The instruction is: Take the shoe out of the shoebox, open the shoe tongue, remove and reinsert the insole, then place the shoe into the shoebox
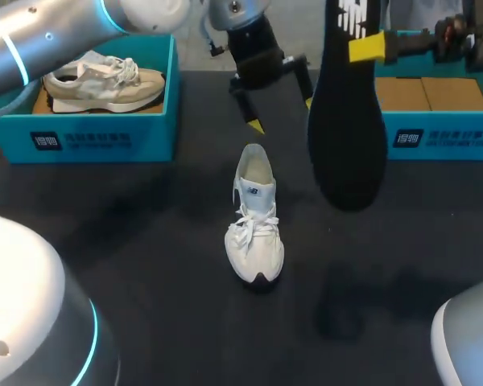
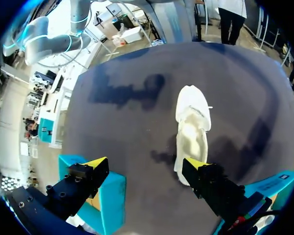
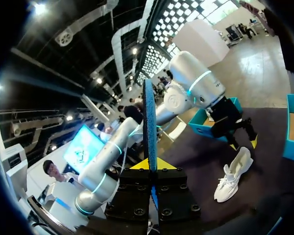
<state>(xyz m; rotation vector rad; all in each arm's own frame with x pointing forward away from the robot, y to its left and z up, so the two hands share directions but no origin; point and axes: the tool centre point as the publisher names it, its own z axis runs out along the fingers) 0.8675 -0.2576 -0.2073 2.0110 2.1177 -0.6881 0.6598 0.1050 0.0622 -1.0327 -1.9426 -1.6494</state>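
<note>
Finding: the insole [image 1: 346, 121] is out of the shoe [image 1: 255, 229] and must go back in.

- The right gripper [image 3: 150, 165] is clamped on the insole near its heel end. The insole hangs blade-like with its broad forefoot end downward.
- The shoe stands upright on its sole about mid-table [image 1: 145, 241]. Its long axis runs from far edge to near edge, with the toe towards the near edge and the heel opening towards the far edge.
- The insole hangs to the right-edge side of the shoe, clear of it, and its long axis runs roughly the same way as the shoe's. In my judgement it must be carried across and tipped toe-first into the opening.
- The left gripper [image 1: 282, 114] hovers just beyond the heel on the far-edge side. Its fingers are spread wide and hold nothing. It is the nearer of the two to the shoe and is well placed to steady the collar.
- Whether the tongue is pulled back far enough cannot be told with confidence from these views.

Surroundings: the right shoebox [image 1: 443, 137] at the far right corner looks empty. The left shoebox [image 1: 88, 137] at the far left corner holds a second shoe [image 1: 105, 80]. Nothing lies between insole and shoe, though the left fingers crowd the opening.
</note>
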